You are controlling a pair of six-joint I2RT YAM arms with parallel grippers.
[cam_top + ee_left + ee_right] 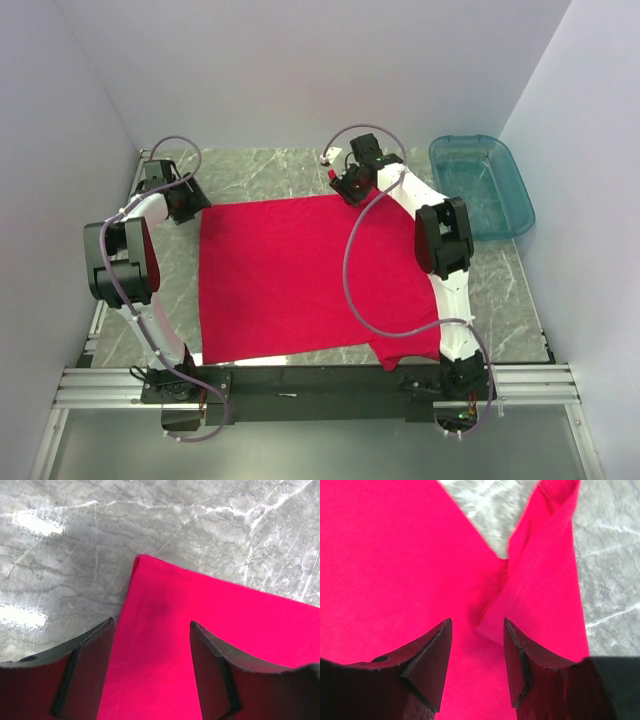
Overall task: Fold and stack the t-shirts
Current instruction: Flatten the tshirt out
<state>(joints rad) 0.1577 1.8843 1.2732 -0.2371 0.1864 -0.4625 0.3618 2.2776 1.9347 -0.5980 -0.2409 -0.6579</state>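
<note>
— Where do we find the t-shirt [290,280]?
— We see it spread red and flat on the marble surface [260,170], between the two arms.
— And the left tool [150,630]?
— Its jaws stand wide over the shirt's far left corner, one finger above the marble and the other above the cloth. We see nothing pinched.
— The right tool [477,625]?
— Also parted, low over a fold at the shirt's far edge, with the cloth under the gap unclamped. We also see a teal tub [485,185] standing apart at the far right.
</note>
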